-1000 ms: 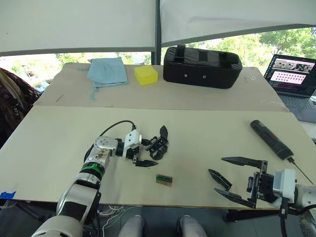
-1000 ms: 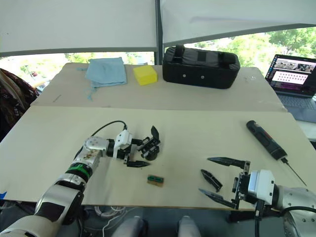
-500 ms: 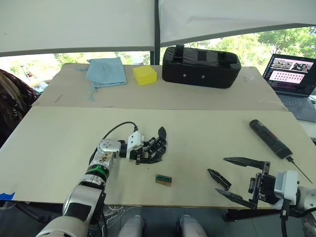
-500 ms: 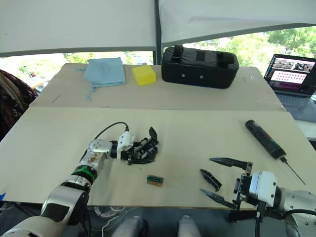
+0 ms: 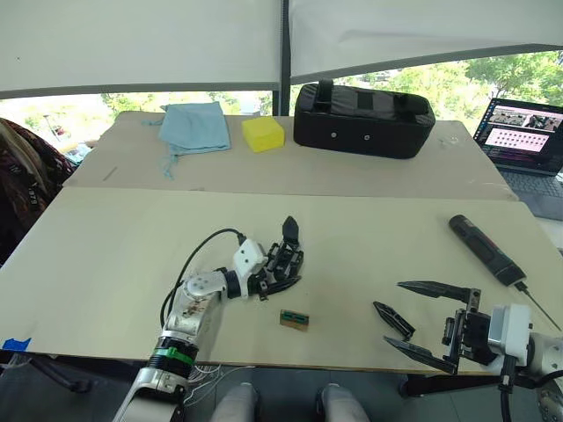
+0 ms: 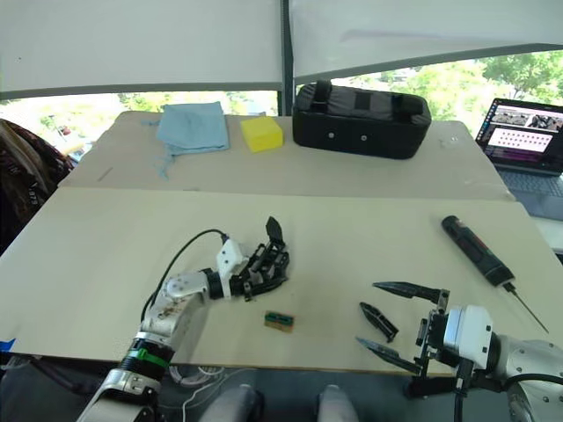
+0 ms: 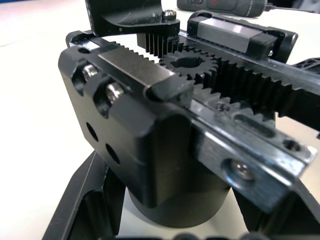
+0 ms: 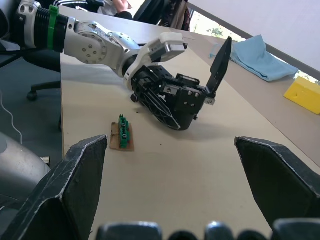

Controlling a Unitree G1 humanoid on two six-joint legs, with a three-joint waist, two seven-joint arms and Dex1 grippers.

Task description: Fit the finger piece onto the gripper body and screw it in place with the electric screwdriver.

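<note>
Left eye view: the gripper body point(image 5: 283, 264) mid-table seems to be clamped by the left gripper point(image 5: 264, 280), while the right gripper point(image 5: 420, 318) is spread wide beside the finger piece point(image 5: 392, 319).

My head's two eyes look down over the tabletop point(image 5: 106, 255), my left wrist camera sits tight against the gripper body point(image 7: 165, 150), which my right wrist camera faces from afar.
</note>
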